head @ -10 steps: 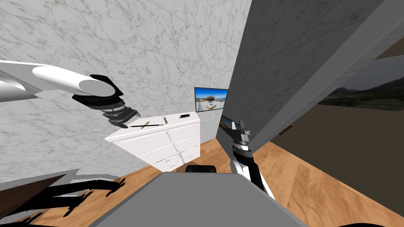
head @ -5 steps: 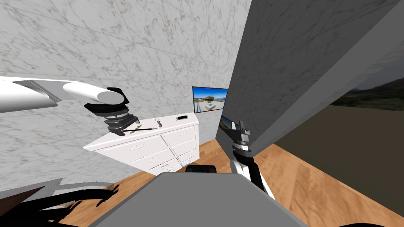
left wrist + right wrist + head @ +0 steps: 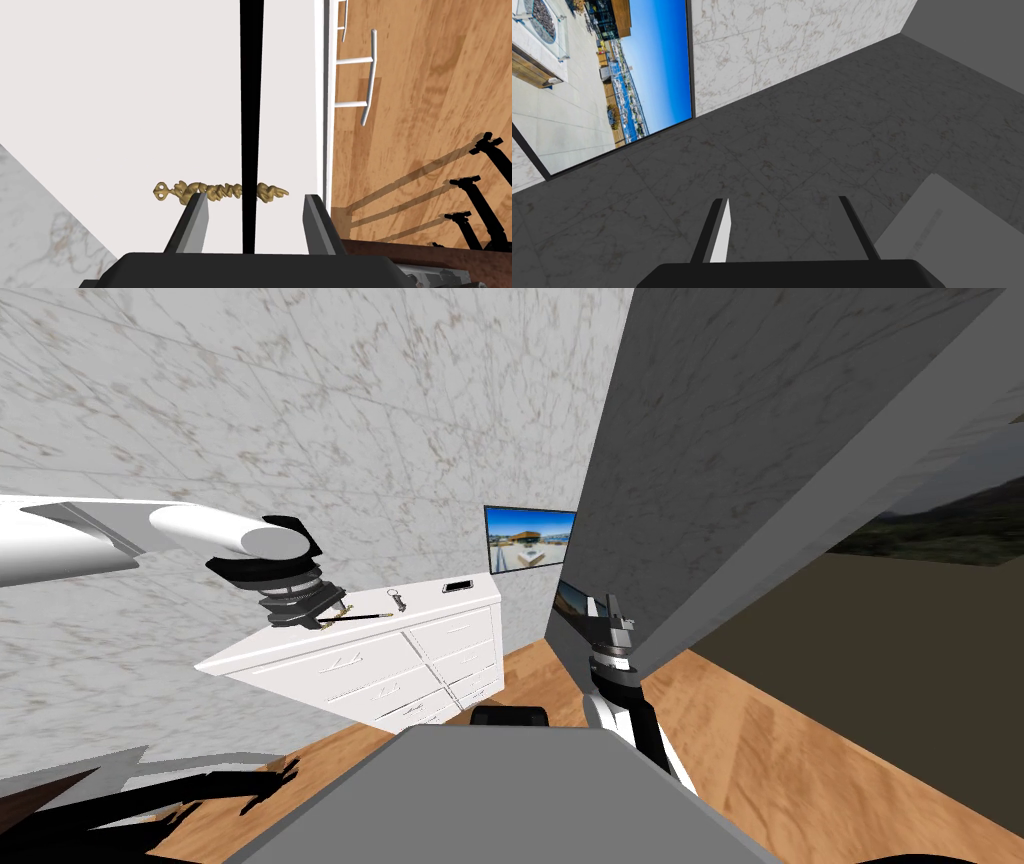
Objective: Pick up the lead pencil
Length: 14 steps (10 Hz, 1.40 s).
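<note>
The lead pencil (image 3: pixel 251 100) is a thin black stick lying on the white dresser top (image 3: pixel 125 100). It runs straight out from between the fingers of my left gripper (image 3: pixel 252 197). That gripper is open and straddles the pencil's near end, with a gap on each side. In the head view the left gripper (image 3: pixel 318 616) hangs over the dresser's left part, and the pencil (image 3: pixel 365 616) points away to the right. A gold twisted trinket (image 3: pixel 215 190) lies crosswise under the pencil by the fingertips. My right gripper (image 3: pixel 608 610) is held low by the grey wall, open (image 3: pixel 784 200).
A keychain (image 3: pixel 397 600) and a dark phone (image 3: pixel 458 586) lie farther right on the dresser (image 3: pixel 330 668). The dresser's front edge and drawer handles (image 3: pixel 369 75) are just beside my left hand, above the wood floor (image 3: pixel 425 125). A marbled wall stands behind.
My left hand has come down and to the right over the pencil's near end. The head view has shifted, so the dresser looks nearer. The pencil and the right arm stayed put.
</note>
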Motion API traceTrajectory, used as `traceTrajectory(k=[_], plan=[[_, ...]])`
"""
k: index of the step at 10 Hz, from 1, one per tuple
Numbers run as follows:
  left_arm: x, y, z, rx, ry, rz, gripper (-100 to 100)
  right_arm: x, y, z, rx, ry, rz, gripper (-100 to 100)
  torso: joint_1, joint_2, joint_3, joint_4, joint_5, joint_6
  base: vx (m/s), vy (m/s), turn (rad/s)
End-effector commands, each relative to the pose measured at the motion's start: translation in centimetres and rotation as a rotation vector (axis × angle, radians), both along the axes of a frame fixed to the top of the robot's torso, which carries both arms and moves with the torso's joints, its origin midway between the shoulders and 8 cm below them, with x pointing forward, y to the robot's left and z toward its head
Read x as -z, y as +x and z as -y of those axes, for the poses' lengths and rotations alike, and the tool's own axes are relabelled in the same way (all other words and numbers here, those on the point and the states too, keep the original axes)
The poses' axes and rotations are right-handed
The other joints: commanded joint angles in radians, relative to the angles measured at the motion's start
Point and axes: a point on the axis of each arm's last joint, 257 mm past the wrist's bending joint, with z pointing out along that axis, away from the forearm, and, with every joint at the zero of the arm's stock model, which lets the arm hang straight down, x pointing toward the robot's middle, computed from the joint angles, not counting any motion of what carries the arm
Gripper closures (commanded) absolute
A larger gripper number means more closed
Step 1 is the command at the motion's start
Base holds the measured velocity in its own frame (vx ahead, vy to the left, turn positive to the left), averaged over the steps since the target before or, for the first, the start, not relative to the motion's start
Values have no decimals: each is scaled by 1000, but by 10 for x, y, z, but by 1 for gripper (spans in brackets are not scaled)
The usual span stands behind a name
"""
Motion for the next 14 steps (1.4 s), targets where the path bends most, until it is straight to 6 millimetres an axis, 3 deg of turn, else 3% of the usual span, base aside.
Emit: traceTrajectory(k=[1,4,6,9,10,11,12,14], plan=[[0,0,0,0,0,0,100,0,0,0,0,0,0,0,0,0,0,0,0,0,0,0,0],[0,0,0,0,0,0,100,0,0,0,0,0,0,0,0,-1,0,0,0,0,0,0,0],[0,2,10,8,-35,11,-100,0,0,0,0,0,0,0,0,-1,0,0,0,0,-2,8,-6],[-1,6,29,25,-102,31,-100,0,0,0,0,0,0,0,3,0,0,0,1,0,-10,32,-17],[-1,6,24,20,-88,27,-100,0,0,0,0,0,0,0,3,0,0,0,1,0,-7,14,-4],[-1,6,25,21,-90,28,0,0,0,0,0,0,0,0,2,0,0,0,1,0,0,0,0],[-3,-2,11,4,-84,34,-100,0,0,0,0,0,0,0,1,0,0,0,0,0,-19,-9,-85],[-5,-8,-2,-11,-77,38,-100,0,0,0,0,0,0,0,0,1,1,0,0,0,-34,-14,-94]])
